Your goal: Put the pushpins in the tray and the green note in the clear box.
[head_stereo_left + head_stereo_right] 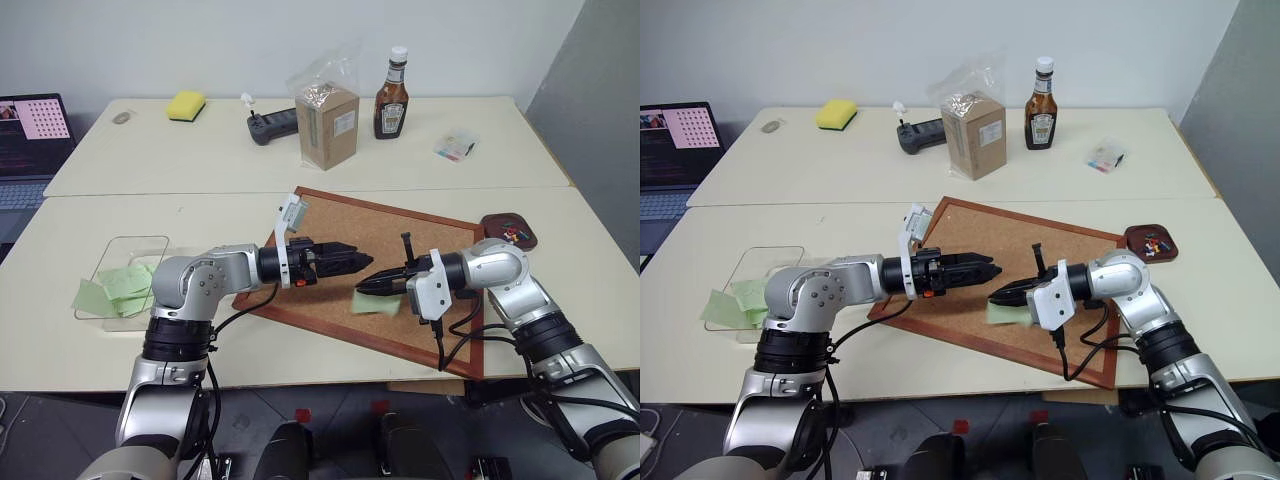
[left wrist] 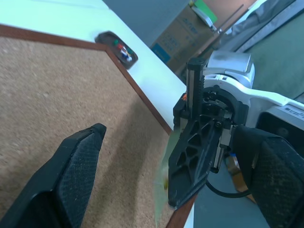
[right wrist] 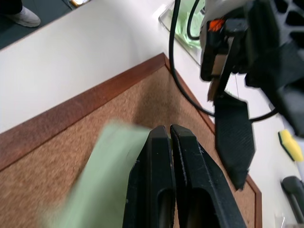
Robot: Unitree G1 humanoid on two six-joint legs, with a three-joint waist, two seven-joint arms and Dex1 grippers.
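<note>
Green note hangs nearest the camera, pinched at its top edge by the right gripper, whose two black fingers are squeezed tight together on the paper. It dangles just above the cork board, probably so it can be carried across without dragging. At nine o'clock from the note, the left gripper points toward it with its fingers spread wide and nothing between them. My guess is that it is waiting to take the note, because the clear box sits on that arm's side, far off at nine o'clock near the table edge. Other green slips already lie in and beside that box.

At two o'clock from the note, just past the board's corner, sits the little brown tray with pushpins inside it.

Everything rests on pale cream tables. Further back stand a brown carton, a sauce bottle and a yellow sponge, with a laptop at ten o'clock.
</note>
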